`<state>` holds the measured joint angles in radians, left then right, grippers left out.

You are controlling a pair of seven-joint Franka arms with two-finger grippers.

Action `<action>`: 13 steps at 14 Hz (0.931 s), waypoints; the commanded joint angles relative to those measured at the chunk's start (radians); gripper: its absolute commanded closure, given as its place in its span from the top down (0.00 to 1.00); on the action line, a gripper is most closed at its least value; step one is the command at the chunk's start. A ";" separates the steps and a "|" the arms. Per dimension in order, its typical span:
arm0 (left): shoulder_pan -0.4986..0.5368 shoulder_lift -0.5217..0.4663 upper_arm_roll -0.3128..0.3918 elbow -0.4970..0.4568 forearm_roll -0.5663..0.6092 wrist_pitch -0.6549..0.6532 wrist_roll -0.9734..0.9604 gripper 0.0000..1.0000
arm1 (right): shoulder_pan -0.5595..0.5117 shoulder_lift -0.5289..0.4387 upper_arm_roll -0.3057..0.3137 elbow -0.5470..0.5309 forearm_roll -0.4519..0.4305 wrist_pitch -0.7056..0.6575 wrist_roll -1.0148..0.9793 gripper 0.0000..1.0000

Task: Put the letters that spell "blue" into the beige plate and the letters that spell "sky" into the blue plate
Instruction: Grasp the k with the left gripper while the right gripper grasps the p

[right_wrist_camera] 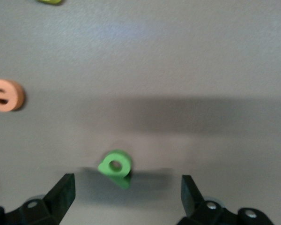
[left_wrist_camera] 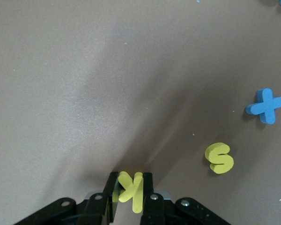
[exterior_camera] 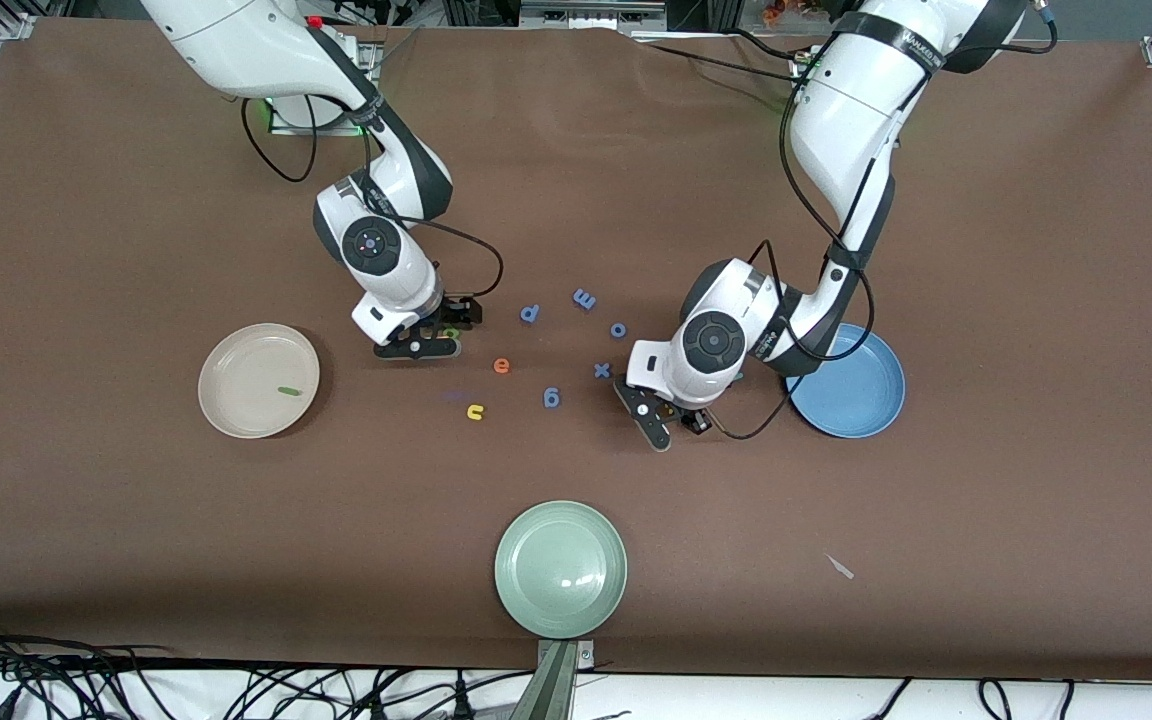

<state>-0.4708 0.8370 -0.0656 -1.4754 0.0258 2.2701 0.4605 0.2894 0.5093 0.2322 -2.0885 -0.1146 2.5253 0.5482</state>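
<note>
Left hand (left_wrist_camera: 129, 193) clamped on yellow k (left_wrist_camera: 131, 188); yellow s (left_wrist_camera: 219, 158), blue x (left_wrist_camera: 266, 106) on table nearby.

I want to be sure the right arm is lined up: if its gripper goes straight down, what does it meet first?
Most likely the green b, lying on the table between the open right gripper's fingers.

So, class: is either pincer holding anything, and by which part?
The left pincer is shut on the yellow k, pinching its side edges. The right pincer is open, straddling the green b without holding it.
</note>
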 commanded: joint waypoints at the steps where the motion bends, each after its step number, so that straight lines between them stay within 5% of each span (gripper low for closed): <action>1: 0.017 -0.056 0.013 -0.005 0.028 -0.091 0.009 0.00 | -0.003 0.018 0.001 0.019 -0.020 0.007 0.006 0.99; 5: 0.116 -0.202 0.052 -0.006 0.031 -0.320 0.026 0.00 | 0.004 0.026 0.003 0.021 -0.020 0.007 0.012 0.82; 7: 0.188 -0.246 0.052 -0.020 0.128 -0.371 0.101 0.00 | 0.005 0.032 0.003 0.022 -0.020 0.010 0.012 0.73; 11: 0.288 -0.277 0.044 -0.175 0.161 -0.330 0.118 0.00 | 0.005 0.043 0.003 0.022 -0.019 0.023 0.013 0.59; 13: 0.308 -0.276 0.046 -0.285 0.164 -0.186 0.119 0.00 | 0.007 0.043 0.004 0.022 -0.019 0.023 0.013 0.56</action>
<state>-0.1795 0.5872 -0.0043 -1.6295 0.1564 1.9576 0.5773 0.2922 0.5291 0.2334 -2.0761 -0.1199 2.5309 0.5482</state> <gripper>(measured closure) 0.758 0.396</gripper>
